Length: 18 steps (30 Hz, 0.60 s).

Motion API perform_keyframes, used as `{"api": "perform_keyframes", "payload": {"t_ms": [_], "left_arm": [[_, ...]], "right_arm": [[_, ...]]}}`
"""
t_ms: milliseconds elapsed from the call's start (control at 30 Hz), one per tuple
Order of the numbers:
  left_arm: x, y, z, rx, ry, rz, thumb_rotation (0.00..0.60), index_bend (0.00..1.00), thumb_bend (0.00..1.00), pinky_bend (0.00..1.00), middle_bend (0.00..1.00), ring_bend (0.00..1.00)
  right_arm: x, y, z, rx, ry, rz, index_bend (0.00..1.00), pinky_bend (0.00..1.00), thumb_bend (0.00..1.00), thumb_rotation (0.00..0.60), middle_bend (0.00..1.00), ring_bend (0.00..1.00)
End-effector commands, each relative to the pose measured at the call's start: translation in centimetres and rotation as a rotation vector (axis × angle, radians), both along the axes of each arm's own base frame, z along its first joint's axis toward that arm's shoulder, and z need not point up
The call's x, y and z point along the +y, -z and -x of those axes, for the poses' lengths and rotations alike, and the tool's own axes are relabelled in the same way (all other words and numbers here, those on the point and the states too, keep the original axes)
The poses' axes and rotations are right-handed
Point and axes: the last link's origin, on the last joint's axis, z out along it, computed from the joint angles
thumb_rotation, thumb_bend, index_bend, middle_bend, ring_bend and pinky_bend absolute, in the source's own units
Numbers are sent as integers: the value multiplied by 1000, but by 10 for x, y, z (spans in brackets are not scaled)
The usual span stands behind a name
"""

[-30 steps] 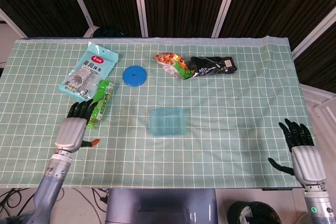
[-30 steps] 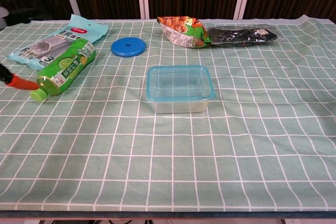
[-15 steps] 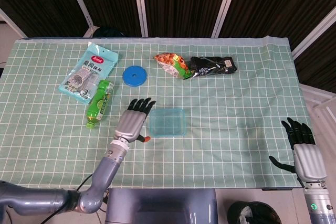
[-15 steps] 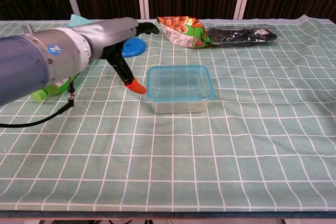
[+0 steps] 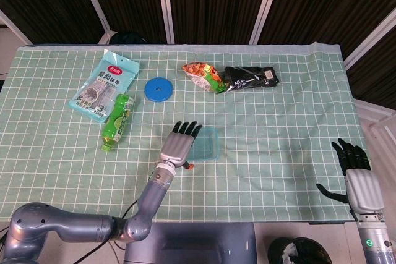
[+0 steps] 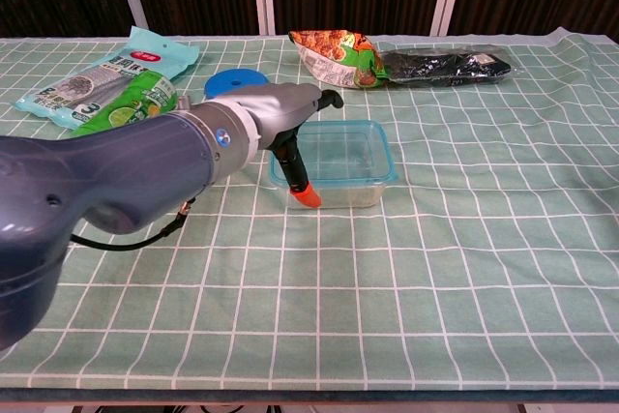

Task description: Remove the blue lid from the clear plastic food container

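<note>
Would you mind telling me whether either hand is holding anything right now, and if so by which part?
Nothing is held. The left hand hovers over the container, fingers spread; the right hand is open at the table edge.

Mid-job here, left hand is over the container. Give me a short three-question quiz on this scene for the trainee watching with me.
1. True or false: the blue lid sits on the clear plastic food container.
2. Which hand is above the container? A) left hand B) right hand
3. Fill in: the round blue disc lies between the green plastic bottle and the orange-green ____ bag.

Key:
1. True. The lid is on, and in the chest view the left hand's orange-tipped thumb hangs at its front-left corner.
2. A. The right hand is at the table's near right edge, holding nothing.
3. snack
</note>
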Motion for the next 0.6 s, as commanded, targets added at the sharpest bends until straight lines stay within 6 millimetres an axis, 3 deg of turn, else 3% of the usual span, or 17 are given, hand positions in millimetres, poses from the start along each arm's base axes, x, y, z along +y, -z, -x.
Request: {"api": "perform_keyframes", "payload": {"t_ms": [33,367,600], "left_arm": [[9,9,-8,3,11,-7,600,0,0,0,0,0],[37,5,-4,23,2,-44,600,0,0,0,0,0],[48,-4,9,72,-7,-55,600,0,0,0,0,0]], "right_arm": [[0,0,0,-4,3,-1,0,0,267,600,0,0],[0,1,0,-7,7,-4,0,0,266,600,0,0],[0,2,0,-10,10,-8,0,0,266,600,0,0]]}}
